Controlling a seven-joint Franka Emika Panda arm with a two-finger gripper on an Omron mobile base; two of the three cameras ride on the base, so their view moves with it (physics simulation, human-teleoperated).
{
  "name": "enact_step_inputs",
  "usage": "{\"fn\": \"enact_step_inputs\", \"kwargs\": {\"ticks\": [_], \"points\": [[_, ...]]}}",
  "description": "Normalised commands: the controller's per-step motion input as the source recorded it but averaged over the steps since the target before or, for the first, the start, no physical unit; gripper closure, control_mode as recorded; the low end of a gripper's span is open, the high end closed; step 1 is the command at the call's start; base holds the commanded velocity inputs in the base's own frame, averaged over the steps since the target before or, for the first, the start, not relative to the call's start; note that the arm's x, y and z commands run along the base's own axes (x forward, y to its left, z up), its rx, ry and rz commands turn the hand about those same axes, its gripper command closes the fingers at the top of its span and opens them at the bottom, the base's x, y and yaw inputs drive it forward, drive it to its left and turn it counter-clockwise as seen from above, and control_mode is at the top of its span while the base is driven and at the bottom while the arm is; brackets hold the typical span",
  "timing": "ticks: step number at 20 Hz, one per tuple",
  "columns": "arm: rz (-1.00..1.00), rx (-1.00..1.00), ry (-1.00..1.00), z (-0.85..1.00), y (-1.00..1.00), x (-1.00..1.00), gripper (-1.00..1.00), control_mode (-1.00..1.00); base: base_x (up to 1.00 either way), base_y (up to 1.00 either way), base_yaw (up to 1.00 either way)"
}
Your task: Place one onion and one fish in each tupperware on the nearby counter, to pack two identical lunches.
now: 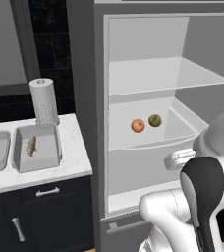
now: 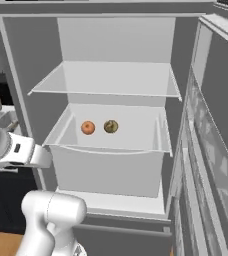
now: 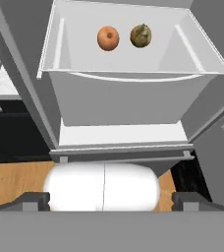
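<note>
A bright orange round onion (image 3: 108,38) and a dull olive-tan onion (image 3: 140,35) sit side by side in an open white refrigerator drawer (image 3: 124,101). The claw (image 3: 111,201) is wide open, holding nothing.

A glossy white robot arm (image 1: 173,211) of rounded, bulbous segments, with a dark charcoal joint cover (image 1: 205,192).

I see a bright orange round onion (image 1: 138,125) beside a dull olive-tan round onion (image 1: 154,120) in the fridge drawer (image 1: 182,123); a slender tan-brown fish (image 1: 31,146) lies in one pale-grey rectangular tupperware (image 1: 55,147) on the white marble surface (image 1: 77,157).
</note>
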Motion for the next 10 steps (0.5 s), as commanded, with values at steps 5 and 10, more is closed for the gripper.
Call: {"fn": "enact_step_inputs", "kwargs": {"ticks": [5, 10], "points": [[0.00, 0.00, 0.00, 0.00, 0.00, 0.00, -1.00, 1.00, 0.33, -0.20, 0.00], [0.00, 0.00, 0.00, 0.00, 0.00, 0.00, -1.00, 1.00, 0.59, -0.03, 0.00]]}}
